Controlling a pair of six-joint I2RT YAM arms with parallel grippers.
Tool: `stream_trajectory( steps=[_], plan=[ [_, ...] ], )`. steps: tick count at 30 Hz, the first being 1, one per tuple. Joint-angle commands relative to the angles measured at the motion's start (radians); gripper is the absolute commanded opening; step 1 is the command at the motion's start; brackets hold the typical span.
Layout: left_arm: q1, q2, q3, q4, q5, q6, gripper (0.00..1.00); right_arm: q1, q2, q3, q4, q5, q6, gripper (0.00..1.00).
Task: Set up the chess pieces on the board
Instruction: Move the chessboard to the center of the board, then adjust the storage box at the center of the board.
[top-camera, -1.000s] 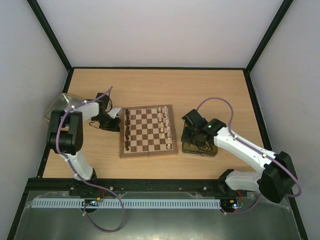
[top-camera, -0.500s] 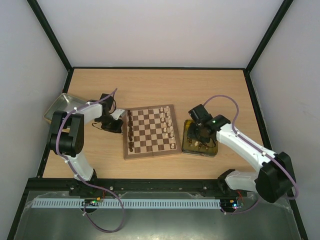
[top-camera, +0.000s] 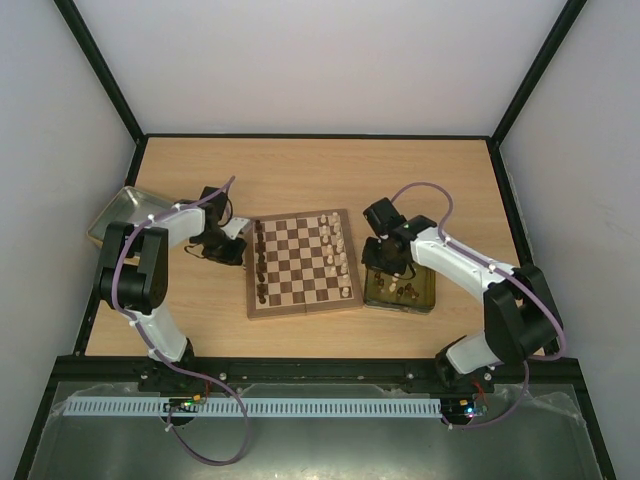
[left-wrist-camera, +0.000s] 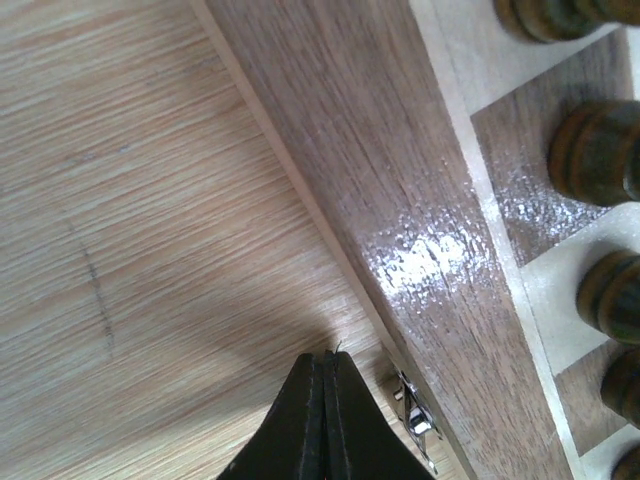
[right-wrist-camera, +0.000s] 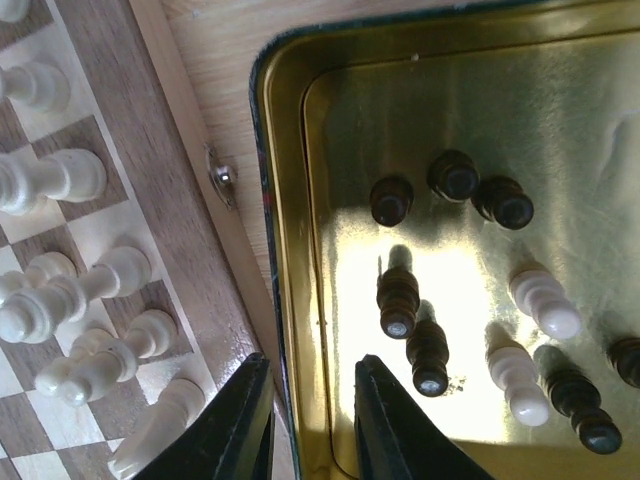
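Observation:
The board lies mid-table. Dark chess pieces line its left side and cream ones its right. My left gripper is low beside the board's left border. It is shut with nothing in it, and dark pieces show on the nearby squares. My right gripper hangs over the left rim of the yellow tray, jaws partly open astride that rim, holding nothing. Dark pieces and cream pieces stand in the tray. Cream pieces stand on squares near the board's right edge.
The yellow tray sits close against the board's right side. A grey metal tray rests at the table's far left edge. A small metal clasp juts from the board's side near my left fingertips.
The board has slid slightly to the right beside the left gripper. My right gripper has moved from over the tray's middle to its left rim, and its jaws have narrowed.

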Motion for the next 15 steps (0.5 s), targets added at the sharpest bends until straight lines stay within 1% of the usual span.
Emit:
stream_trajectory(
  steps=[1, 11, 15],
  plan=[
    [-0.003, -0.021, -0.011, 0.003, -0.019, 0.009, 0.02, -0.003, 0.003, -0.045, 0.039, -0.036, -0.008, 0.23],
    [-0.003, 0.006, -0.006, 0.007, -0.011, 0.01, 0.02, -0.002, 0.052, -0.067, 0.097, -0.082, -0.012, 0.22],
    [-0.003, 0.009, -0.006, 0.008, -0.009, 0.012, 0.02, -0.001, 0.07, -0.087, 0.124, -0.115, -0.007, 0.1]
  ],
)
